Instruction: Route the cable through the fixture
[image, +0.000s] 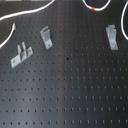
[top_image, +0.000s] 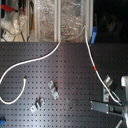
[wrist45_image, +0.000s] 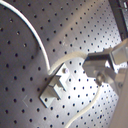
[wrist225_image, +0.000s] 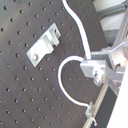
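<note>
On the perforated bench (image: 70, 95), the fixture (image: 112, 37) is seen upright at the first exterior view's right, the cable (image: 30, 13) curving behind it. Two other brackets, slanted (image: 46, 36) and low (image: 21, 54), are set well apart leftward. The gripper (wrist225_image: 97, 70) is seen grasping the cable

Arm isn't visible in the first exterior view; in the second exterior view only the gripper (top_image: 116, 107) end shows, low at the second exterior view's right edge, grey metal body lying roughly horizontal well above the board. Both wrist views show a grey finger (wrist45_image: 97, 64) reaching in from the side, and in the second wrist view the finger (wrist225_image: 94, 66) sits right at the white cable (wrist225_image: 75, 22). Can't tell whether the jaws are closed or parted.
</note>
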